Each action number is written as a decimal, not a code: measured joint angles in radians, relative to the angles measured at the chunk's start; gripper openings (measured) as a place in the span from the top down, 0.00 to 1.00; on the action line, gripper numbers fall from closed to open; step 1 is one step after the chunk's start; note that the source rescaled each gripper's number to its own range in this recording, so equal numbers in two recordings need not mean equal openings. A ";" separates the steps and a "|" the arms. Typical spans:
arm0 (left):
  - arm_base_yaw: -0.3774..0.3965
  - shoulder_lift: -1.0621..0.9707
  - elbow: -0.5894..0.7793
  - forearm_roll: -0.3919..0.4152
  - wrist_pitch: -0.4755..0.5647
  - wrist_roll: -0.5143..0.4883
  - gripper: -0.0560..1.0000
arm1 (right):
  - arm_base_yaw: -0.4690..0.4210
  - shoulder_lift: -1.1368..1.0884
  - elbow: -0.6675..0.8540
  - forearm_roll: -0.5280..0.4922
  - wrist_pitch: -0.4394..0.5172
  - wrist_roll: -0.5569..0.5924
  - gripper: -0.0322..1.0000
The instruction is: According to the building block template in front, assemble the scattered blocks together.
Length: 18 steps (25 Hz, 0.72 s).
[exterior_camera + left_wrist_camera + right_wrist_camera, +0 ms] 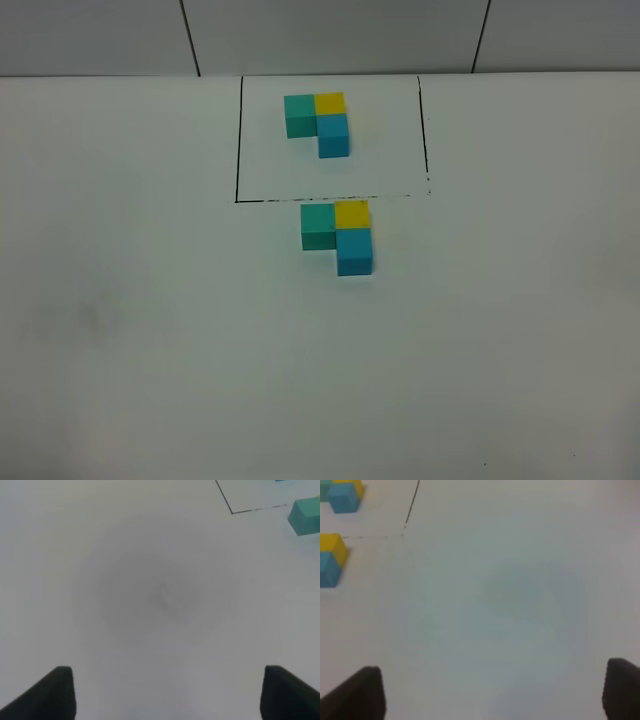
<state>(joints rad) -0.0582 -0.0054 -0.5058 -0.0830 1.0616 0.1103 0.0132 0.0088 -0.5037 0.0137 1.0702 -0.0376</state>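
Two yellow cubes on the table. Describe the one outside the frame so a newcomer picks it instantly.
Start at the black-lined rectangle at the far edge of the white table. Just outside its near, dashed line sits an unframed L of three joined cubes. The yellow cube is its corner piece nearest that line, with the teal-green cube on its left and the blue cube on its near side.

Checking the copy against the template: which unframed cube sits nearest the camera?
The sky-blue cube, below the yellow cube; the teal-green cube sits left of yellow.
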 joint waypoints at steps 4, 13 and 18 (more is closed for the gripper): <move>0.000 0.000 0.000 0.000 0.000 0.000 0.23 | 0.000 0.000 0.000 0.000 0.000 -0.003 0.26; 0.000 0.000 0.000 0.000 0.000 0.000 0.23 | 0.000 0.000 0.000 0.000 0.000 -0.004 0.26; 0.000 0.000 0.000 0.000 0.000 0.000 0.23 | 0.000 0.000 0.000 0.000 0.000 -0.004 0.27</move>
<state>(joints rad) -0.0582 -0.0054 -0.5058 -0.0830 1.0616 0.1103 0.0132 0.0088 -0.5037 0.0137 1.0702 -0.0412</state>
